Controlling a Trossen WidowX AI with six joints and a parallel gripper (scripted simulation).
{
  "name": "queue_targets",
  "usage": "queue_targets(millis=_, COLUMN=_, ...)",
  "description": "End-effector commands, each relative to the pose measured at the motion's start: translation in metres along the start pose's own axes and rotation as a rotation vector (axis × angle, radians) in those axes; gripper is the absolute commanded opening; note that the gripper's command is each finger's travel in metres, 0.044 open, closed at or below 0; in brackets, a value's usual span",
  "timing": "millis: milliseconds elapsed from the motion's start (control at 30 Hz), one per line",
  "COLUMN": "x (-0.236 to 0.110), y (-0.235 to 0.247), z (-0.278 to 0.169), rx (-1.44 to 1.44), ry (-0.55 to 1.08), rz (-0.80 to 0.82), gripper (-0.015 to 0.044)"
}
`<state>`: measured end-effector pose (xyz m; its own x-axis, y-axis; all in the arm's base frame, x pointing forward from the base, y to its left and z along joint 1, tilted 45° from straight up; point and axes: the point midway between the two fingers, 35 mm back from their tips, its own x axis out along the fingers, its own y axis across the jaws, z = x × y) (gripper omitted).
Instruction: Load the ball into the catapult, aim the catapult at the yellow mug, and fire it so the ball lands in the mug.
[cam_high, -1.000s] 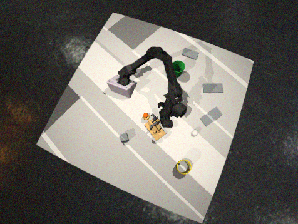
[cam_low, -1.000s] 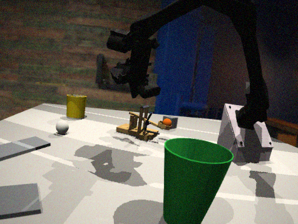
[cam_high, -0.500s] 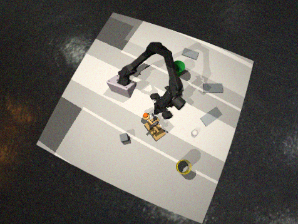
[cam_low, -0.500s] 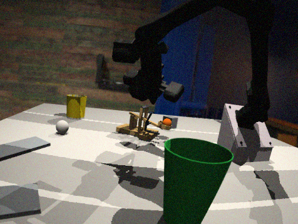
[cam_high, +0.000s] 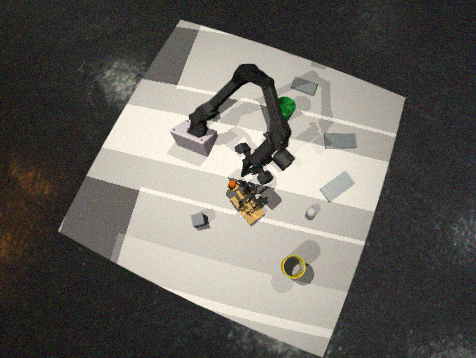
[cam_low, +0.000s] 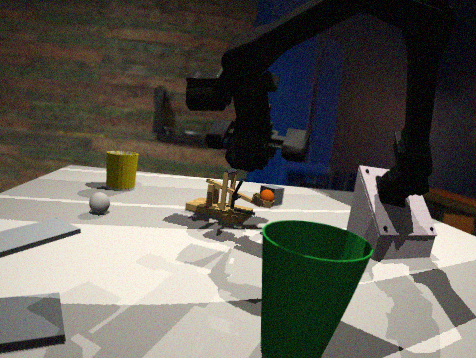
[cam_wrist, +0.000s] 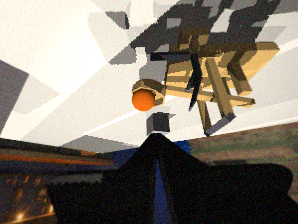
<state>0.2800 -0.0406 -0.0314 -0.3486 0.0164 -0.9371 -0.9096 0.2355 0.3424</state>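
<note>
Already the orange ball (cam_wrist: 143, 100) sits in the cup of the catapult (cam_low: 223, 199), so we judge loading done and aiming or firing in hand. Our gripper (cam_wrist: 156, 141) hangs just above the catapult, fingers pressed shut on nothing. From above, the catapult's long axis runs from the ball end at far left toward near right, roughly at the yellow mug (cam_high: 293, 265), well apart. Next we must check that line, then trip the arm.

Green cup (cam_low: 310, 285) base cut off by bottom edge; gripper (cam_wrist: 159, 150) tips merge into dark blur.
</note>
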Motion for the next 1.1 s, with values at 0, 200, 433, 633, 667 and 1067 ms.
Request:
queue_targets(millis=0, x=0.002, y=0.000, z=0.004, rx=-0.004, ry=0.003, rz=-0.006, gripper=0.0000)
queue_targets(millis=200, x=0.009, y=-0.001, z=0.011, rx=-0.005, ry=0.002, rz=-0.006, gripper=0.0000)
queue_targets(millis=433, x=0.017, y=-0.002, z=0.019, rx=-0.005, ry=0.001, rz=-0.006, gripper=0.0000)
queue_targets(millis=633, x=0.024, y=-0.002, z=0.027, rx=-0.005, ry=0.001, rz=-0.006, gripper=0.0000)
queue_targets(millis=667, x=0.025, y=-0.002, z=0.028, rx=-0.005, ry=0.001, rz=-0.006, gripper=0.0000)
queue_targets(millis=1067, x=0.039, y=-0.002, z=0.042, rx=-0.005, ry=0.000, rz=-0.005, gripper=0.0000)
